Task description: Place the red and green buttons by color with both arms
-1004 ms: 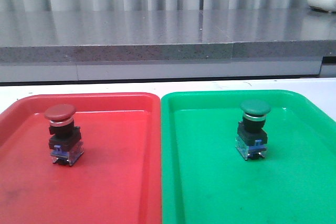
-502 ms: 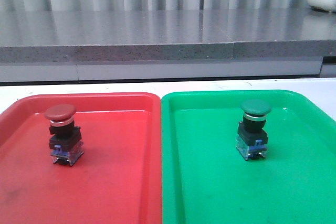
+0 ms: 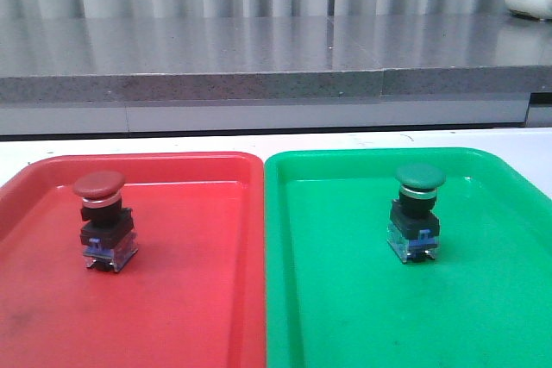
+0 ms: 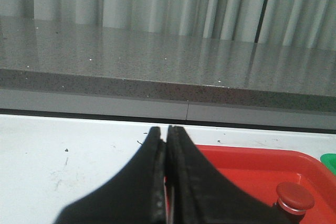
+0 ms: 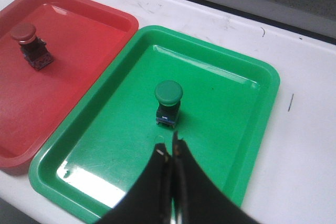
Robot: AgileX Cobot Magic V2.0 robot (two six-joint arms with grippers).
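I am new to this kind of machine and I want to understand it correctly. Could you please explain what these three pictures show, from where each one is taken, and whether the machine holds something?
This is a robot with two arms, and each arm ends in a claw. The front picture looks forward over a white table; neither arm shows in it. The other two pictures come from cameras on the wrists, so the dark shapes at their lower edge are the claws themselves.

On the table, two trays lie side by side. The red button stands upright in the red tray, and the green button stands upright in the green tray.

The left claw is shut and empty, near the red tray's edge. The right claw is also shut and empty, above the green tray, just short of the green button. Nothing is held.
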